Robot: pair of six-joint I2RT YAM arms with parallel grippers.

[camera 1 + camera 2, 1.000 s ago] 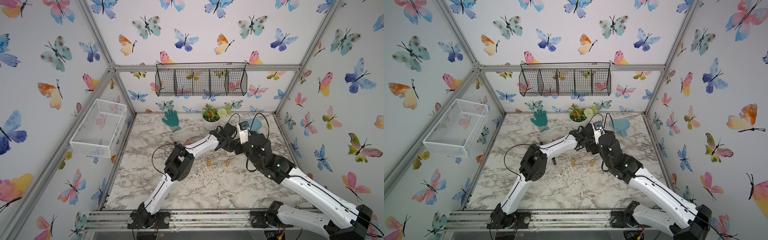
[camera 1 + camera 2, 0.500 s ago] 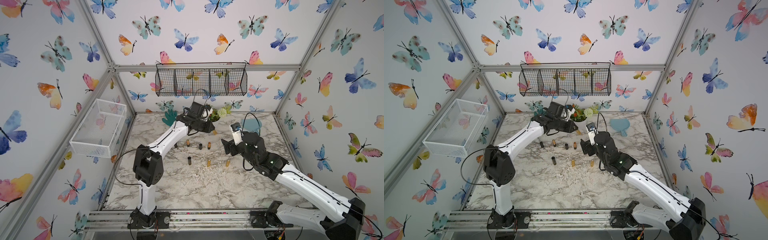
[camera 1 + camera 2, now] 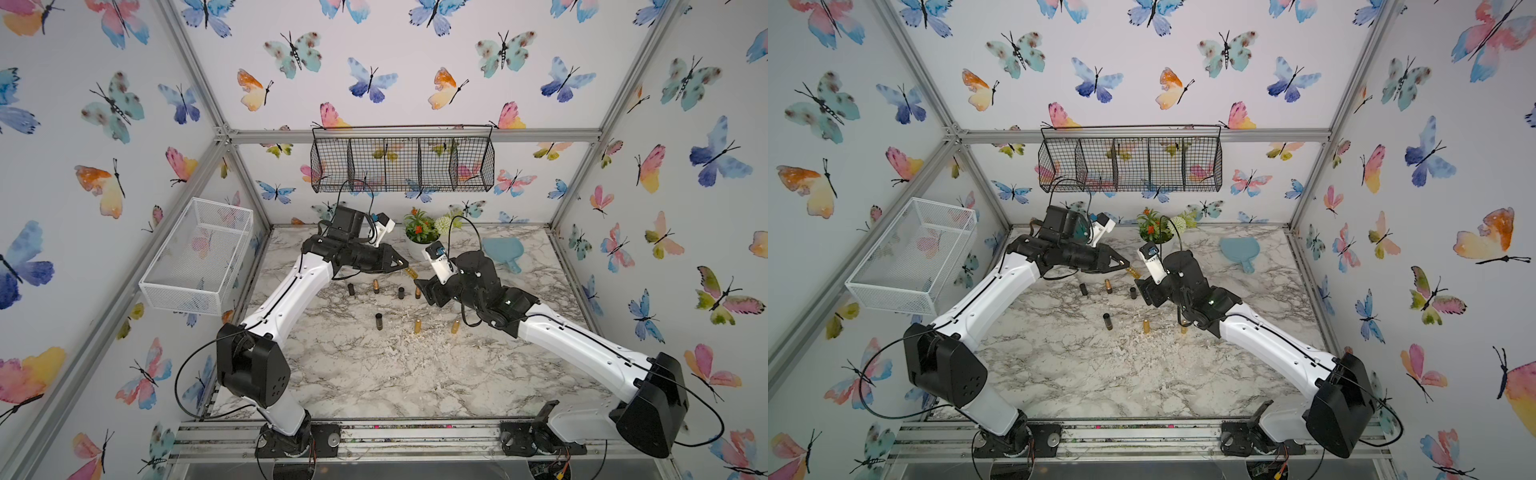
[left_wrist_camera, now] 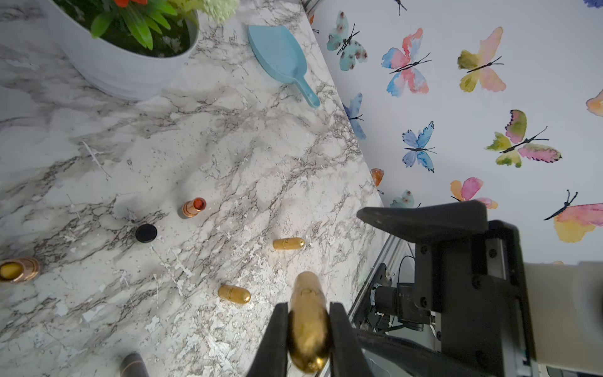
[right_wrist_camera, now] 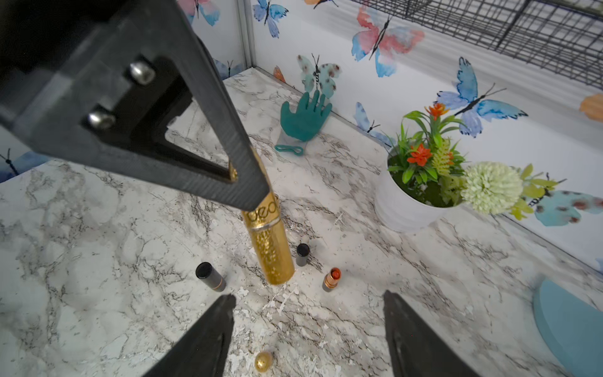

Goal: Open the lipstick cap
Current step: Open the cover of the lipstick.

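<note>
Above the far middle of the marble table (image 3: 374, 374), at about 12 o'clock from its centre in both top views, the gold lipstick (image 3: 410, 272) hangs in the air and touches nothing below. The left gripper (image 3: 400, 263) is clamped on its smooth, lettered half and reaches in from 10 o'clock. The glittered half juts free towards 4 o'clock, where the right gripper (image 5: 309, 297) faces it. That gripper's jaws are spread wide and empty, and the tube's rounded end lies just beyond their tips, not yet between them.

The step in hand is the second grasp. To do it well, the right gripper probably needs to line its jaws up with the tube's long axis and slide over the glittered half. It should stop short of the seam, so the pads close on one half only. Which half is the cap cannot be told for sure. Two loose gold caps (image 3: 417, 326) at 6 o'clock are smooth like the held half, which suggests the left gripper holds the cap.

The pull should run straight along the axis, without bending. The rounded tip looks slippery, so a deep bite seems wiser than a shallow one. Opened lipsticks (image 3: 375, 286) and black tubes (image 3: 401, 293) stand just beneath, so the arms had better stay high
</note>
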